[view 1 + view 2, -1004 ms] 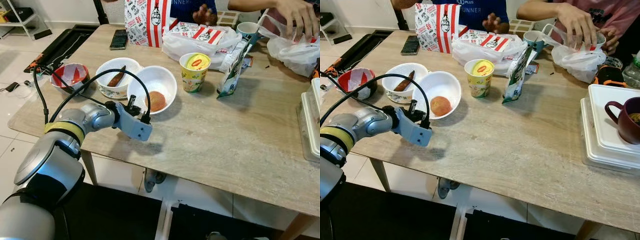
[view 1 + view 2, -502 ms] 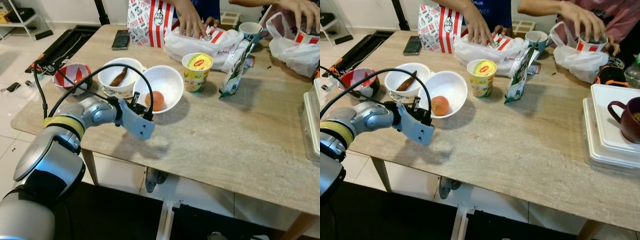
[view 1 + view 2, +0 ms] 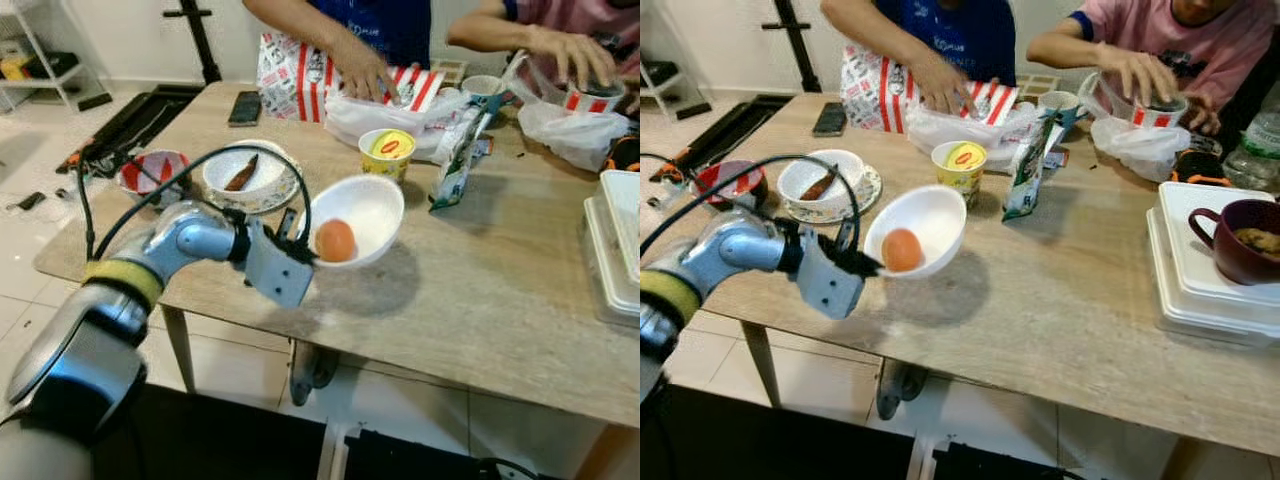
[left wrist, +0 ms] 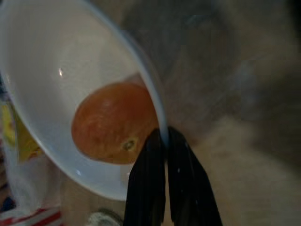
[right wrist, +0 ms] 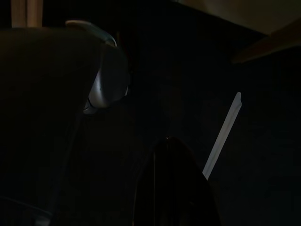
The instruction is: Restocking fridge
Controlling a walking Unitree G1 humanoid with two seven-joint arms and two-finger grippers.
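While two people sit at the far side of the worktop (image 3: 480, 270), the left gripper (image 4: 164, 141) is clamped on the near rim of a white bowl (image 3: 375, 205), one black finger inside the rim and one outside, as the left wrist view shows. The bowl is tilted and lifted clear of the worktop, casting a shadow on the wood just below it. An orange fruit (image 3: 335, 240) lies in the bowl's lower part, close against the gripped rim.

At about 10 o'clock from the bowl sits a second bowl on a plate (image 3: 245, 172) holding a brown piece of food, and further toward 9 o'clock a red-and-white bowl (image 3: 150, 172). At 12 o'clock from the held bowl stands a yellow noodle cup (image 3: 387, 152), with a green pouch (image 3: 450, 160) upright just beside it at 3 o'clock. Behind these lie a plastic bag, a red-striped paper bag (image 3: 290, 65) and a dark phone (image 3: 245, 107). One person's hand (image 3: 365, 75) rests on the plastic bag; another person's hand (image 3: 575, 50) is at a red cup at the far corner. White lidded boxes (image 3: 1210, 270) with a maroon mug (image 3: 1245, 240) on top sit at 3 o'clock.

The right wrist view is very dark; I cannot tell how the right gripper's fingers stand.
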